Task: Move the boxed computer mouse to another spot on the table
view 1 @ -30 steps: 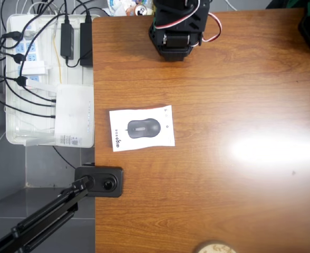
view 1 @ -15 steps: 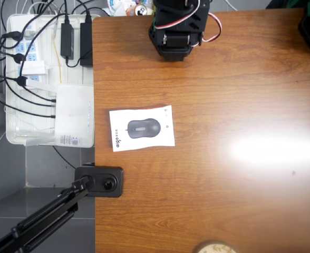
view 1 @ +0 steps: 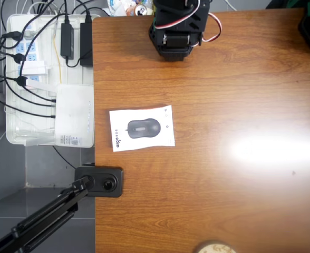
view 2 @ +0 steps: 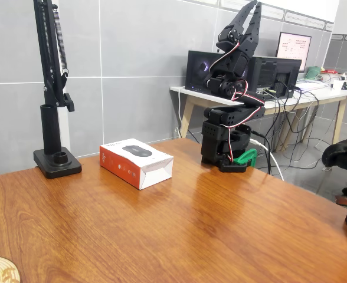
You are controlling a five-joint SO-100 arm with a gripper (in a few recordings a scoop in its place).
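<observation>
End effector raised, fingers nearly together, empty — boxed computer mouse lies on table.

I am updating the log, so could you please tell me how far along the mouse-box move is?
Nothing looks done yet. The flat white box with orange-red sides lies untouched on the brown wood-grain table. Nothing is in hand: the black pincer points up above the folded arm, well clear of the box. Reaching, gripping and relocating all remain.
</observation>
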